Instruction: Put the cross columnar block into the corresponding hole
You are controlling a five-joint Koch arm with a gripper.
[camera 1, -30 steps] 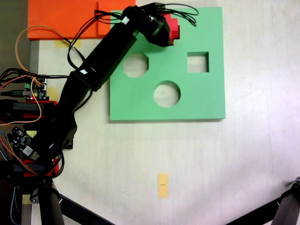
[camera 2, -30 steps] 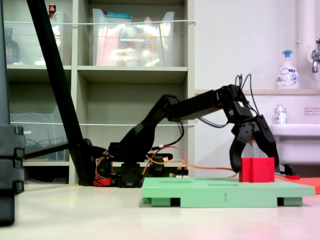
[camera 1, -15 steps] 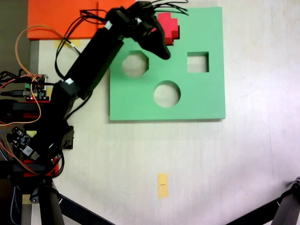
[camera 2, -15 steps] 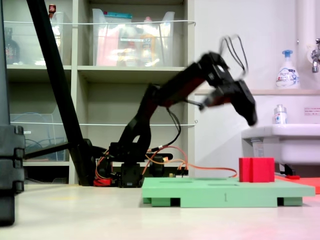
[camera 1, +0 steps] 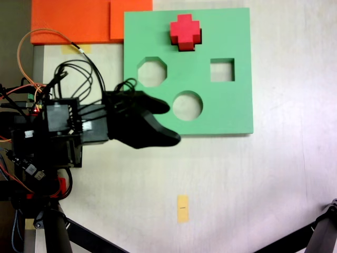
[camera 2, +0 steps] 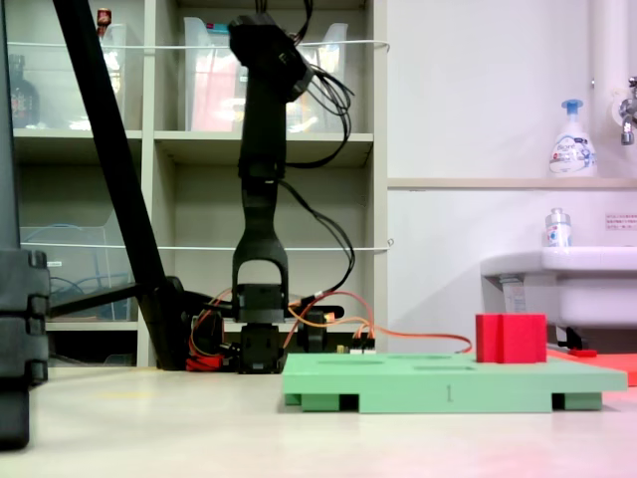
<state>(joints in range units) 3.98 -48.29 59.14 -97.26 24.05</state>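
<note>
The red cross columnar block stands upright near the far edge of the green foam board. It covers the spot beneath it, so the corresponding hole is hidden. From the side, the block sticks up above the board at its right end. My gripper is open and holds nothing. It hangs high over the board's near left corner, well away from the block. In the side view the arm stands nearly vertical.
The board also has an octagonal cutout, a square cutout and a round cutout. Orange foam sheets lie at the top left. A yellow tape strip is on the table. Wires and circuit boards sit by the arm's base.
The gripper let go of the red block, rose off it and swung back toward the base. The arm now stands upright. The block stayed where it was on the board.
</note>
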